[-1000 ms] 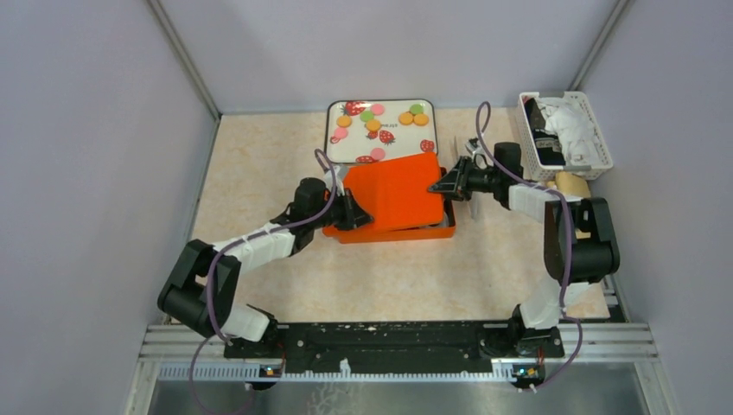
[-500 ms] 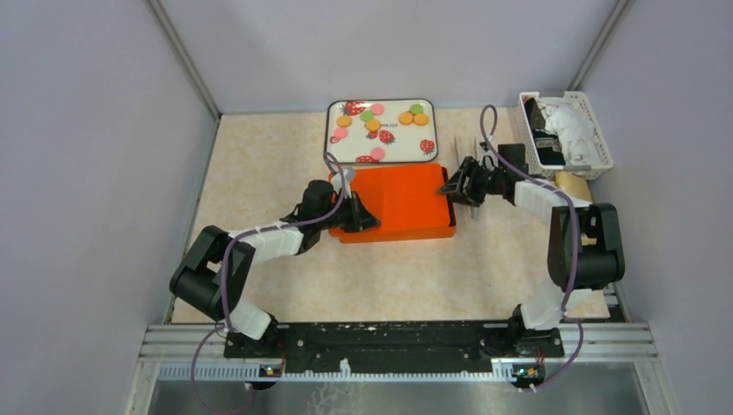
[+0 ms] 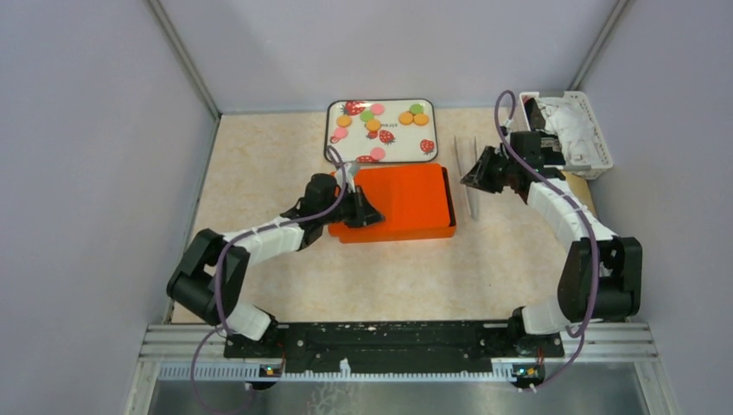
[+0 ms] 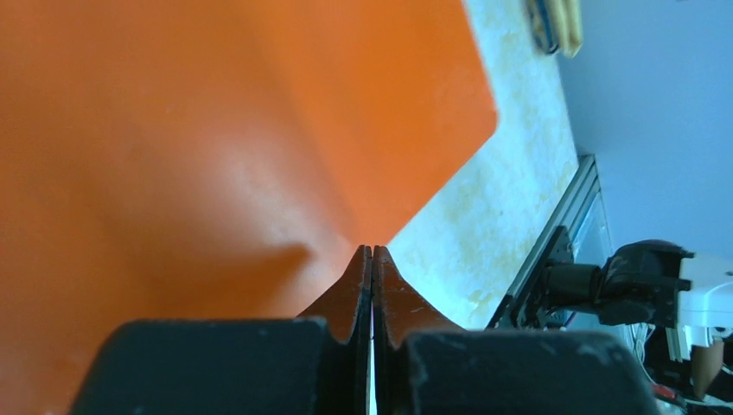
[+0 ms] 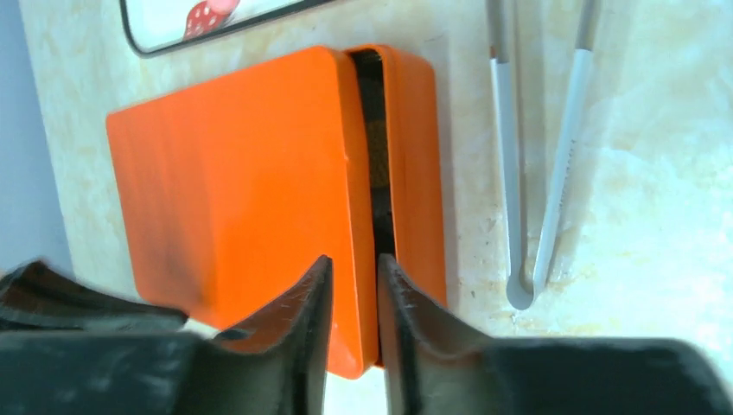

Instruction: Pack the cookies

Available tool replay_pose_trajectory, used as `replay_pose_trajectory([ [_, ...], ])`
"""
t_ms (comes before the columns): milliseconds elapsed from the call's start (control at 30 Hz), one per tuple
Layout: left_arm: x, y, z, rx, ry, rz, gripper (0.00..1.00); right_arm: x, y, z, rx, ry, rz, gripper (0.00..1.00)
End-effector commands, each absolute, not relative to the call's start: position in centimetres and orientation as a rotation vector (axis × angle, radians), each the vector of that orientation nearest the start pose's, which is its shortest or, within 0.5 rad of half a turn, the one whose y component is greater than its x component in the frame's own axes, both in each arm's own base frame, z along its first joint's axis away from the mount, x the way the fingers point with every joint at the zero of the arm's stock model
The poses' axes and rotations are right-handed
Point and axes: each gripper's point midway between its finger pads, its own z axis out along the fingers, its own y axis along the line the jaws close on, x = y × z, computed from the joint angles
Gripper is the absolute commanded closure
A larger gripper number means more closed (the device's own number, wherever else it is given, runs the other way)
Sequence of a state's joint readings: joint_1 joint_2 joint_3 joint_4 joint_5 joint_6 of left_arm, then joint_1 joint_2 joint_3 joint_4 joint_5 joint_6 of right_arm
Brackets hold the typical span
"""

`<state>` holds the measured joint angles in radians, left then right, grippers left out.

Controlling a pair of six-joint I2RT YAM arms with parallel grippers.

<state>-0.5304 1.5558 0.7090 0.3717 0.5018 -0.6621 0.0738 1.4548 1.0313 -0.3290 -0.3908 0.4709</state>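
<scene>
Cookies (image 3: 373, 125) lie on the tray (image 3: 404, 146) at the far edge of the counter (image 3: 259, 173), outside the orange box (image 3: 398, 232). Left tool (image 4: 372, 251) clenched at the lid (image 3: 402, 194); right tool (image 5: 354, 259) slightly parted, empty, near the tongs (image 5: 520, 296). Thin, light, likely brittle: pinch gently across the rim.

Orange rectangular plastic box (image 5: 242, 173): smooth, faint sheen. Slim grey metal tongs (image 5: 508, 173): satin finish. Beige mottled tabletop (image 5: 648, 216): stone-look, matt. White slotted plastic basket (image 3: 596, 130): matt.

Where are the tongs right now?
In the top view, the tongs lie flat on the table just right of the orange box, beside the right gripper.
</scene>
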Motion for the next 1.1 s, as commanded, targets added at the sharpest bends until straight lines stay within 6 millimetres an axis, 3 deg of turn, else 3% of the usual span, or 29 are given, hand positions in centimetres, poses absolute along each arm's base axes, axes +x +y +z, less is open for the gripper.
replay_pose_trajectory([
  [0,30.7,-29.1,20.1,0.196,2.024,-1.173,1.0,38.1,9.1,15.3,0.277,2.349,0.566,0.87],
  [67,31.3,-27.6,21.2,0.14,2.037,-1.069,1.0,38.4,8.9,15.0,0.275,2.356,0.548,0.98],
  [200,31.5,-23.4,20.2,-0.062,2.143,-0.863,1.0,39.1,8.1,13.9,0.275,2.394,0.466,1.0],
  [433,32.1,-13.4,13.7,-0.471,2.229,-0.61,1.0,40.3,8.9,11.4,0.214,2.473,0.384,1.0],
  [533,32.7,-10.3,12.2,-0.565,2.215,-0.475,1.0,40.7,9.4,10.3,0.189,2.504,0.346,1.0],
  [700,34.4,-9.8,10.2,-0.576,2.237,-0.414,1.0,41.0,10.8,8.6,0.154,2.544,0.348,1.0],
  [1067,37.3,-14.4,5.6,-0.481,2.346,-0.636,1.0,41.2,12.2,5.2,0.104,2.63,0.291,1.0],
])
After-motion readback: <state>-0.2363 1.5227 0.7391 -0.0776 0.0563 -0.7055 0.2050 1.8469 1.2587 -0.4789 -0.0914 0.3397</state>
